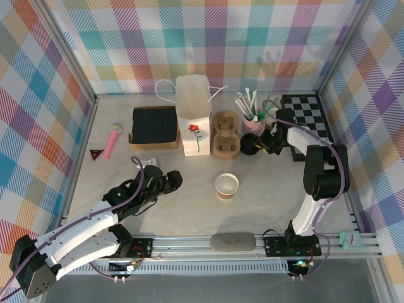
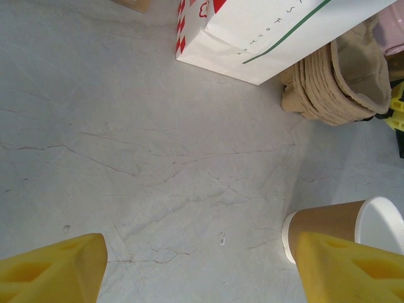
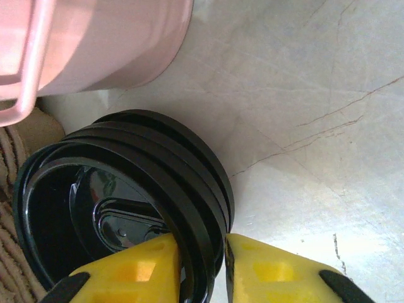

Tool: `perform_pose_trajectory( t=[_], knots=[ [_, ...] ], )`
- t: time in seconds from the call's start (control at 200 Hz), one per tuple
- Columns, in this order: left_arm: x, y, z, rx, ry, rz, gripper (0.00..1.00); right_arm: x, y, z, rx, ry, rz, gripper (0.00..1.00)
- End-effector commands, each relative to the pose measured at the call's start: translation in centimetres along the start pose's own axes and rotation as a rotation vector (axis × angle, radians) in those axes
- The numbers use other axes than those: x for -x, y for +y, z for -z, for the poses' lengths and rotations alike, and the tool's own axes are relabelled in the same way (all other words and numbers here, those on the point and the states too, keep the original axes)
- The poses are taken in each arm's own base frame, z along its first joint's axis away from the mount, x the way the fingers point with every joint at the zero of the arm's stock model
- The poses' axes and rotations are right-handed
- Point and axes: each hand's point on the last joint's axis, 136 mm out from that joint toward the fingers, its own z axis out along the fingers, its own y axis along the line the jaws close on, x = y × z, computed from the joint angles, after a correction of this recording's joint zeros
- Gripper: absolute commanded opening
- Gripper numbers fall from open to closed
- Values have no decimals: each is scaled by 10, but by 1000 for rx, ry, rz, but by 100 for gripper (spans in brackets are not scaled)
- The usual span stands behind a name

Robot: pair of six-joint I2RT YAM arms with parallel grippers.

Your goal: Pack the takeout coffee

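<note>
Worryingly, my right gripper (image 3: 202, 247) pinched narrow on the black lids (image 3: 126, 189) between its fingers; nested, several might lift together.

- There's the back wall (image 1: 126, 38), well past the left end effector (image 1: 172, 181) and the right end effector (image 1: 254, 146): pastel plaid in pink, teal, orange and purple.
- Same plaid on the side walls (image 1: 31, 126), one outboard of each end effector.
- Silver metal posts (image 1: 77, 63) run up the corners.
- Under both end effectors, the surface (image 1: 284, 202): pale grey, marbled with thin dark veins like cracks.
- Light is soft and even, shadows faint.
- A metal rail (image 1: 189, 243) closes the near edge, behind them.
</note>
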Motion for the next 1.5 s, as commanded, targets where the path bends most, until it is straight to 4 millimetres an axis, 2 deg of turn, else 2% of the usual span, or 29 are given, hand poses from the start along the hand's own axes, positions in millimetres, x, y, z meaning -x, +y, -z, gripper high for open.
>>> perform_pose_trajectory(
  t=[0.0,0.23,0.345,0.54,0.685,0.765,0.95,1.06,1.185,1.215,1.36,1.495],
  knots=[
    [7,-1,8,5,-24,-14,78,5,11,2,20,-12,11,24],
    [8,-2,10,2,-30,-13,78,2,16,7,20,-16,26,14],
    [9,-2,11,0,-30,-15,78,-1,17,13,7,-24,42,12],
    [13,-7,17,-7,-36,-36,78,-9,20,37,-29,-64,90,12],
    [20,-23,27,-15,-48,-98,78,-17,18,61,-92,-118,149,13],
    [26,-37,33,-25,-58,-152,78,-24,17,75,-138,-151,191,12],
    [32,-96,43,-149,-62,-271,78,-54,28,115,-233,-230,336,13],
    [32,-132,40,-246,-40,-304,77,-76,38,135,-243,-260,410,13],
    [34,-159,33,-312,-25,-301,76,-99,54,156,-183,-298,482,13],
    [37,-170,33,-350,-37,-290,76,-104,58,159,-163,-302,500,13],
    [37,-202,28,-442,-5,-269,74,-122,67,172,-107,-318,540,13],
    [35,-223,23,-499,19,-257,72,-134,76,175,-61,-317,577,13]
  ],
)
